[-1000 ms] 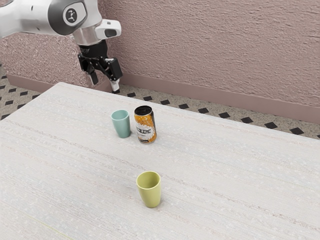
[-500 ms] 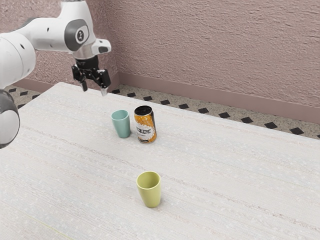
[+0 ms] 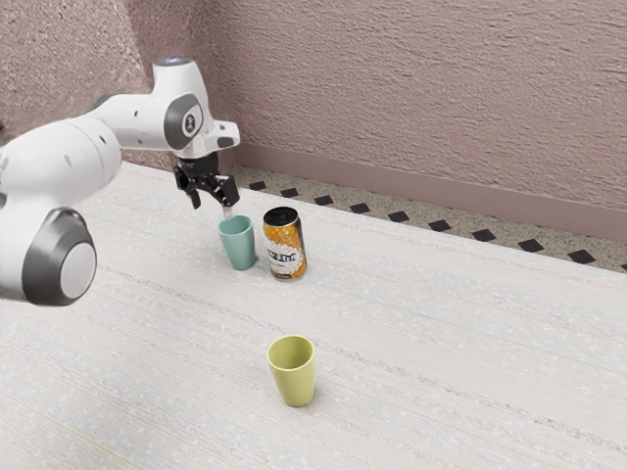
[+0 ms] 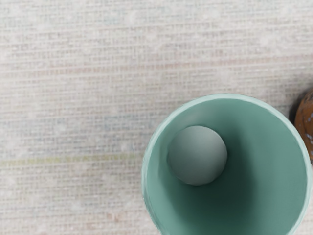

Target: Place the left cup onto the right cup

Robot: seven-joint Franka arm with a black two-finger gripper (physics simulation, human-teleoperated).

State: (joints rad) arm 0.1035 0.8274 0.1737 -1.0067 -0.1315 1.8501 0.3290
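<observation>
A teal cup (image 3: 237, 242) stands upright on the table, at the exterior view's left of an orange can (image 3: 284, 244). A yellow-green cup (image 3: 292, 370) stands upright nearer the table's front. My gripper (image 3: 212, 203) hangs open just above and behind the teal cup's rim, fingers pointing down. In the wrist view I look straight down into the teal cup (image 4: 230, 166), its pale bottom visible, with the can's edge (image 4: 305, 122) beside it.
The orange can stands right against the teal cup's side, at the exterior view's right of it. The pale wooden table (image 3: 441, 323) stretches wide around the cups. A rough pink wall (image 3: 441, 88) rises behind the table.
My arm has come down and toward the exterior view's right, bringing the gripper from high above the table's back edge to just over the teal cup. The cups and can have not moved.
</observation>
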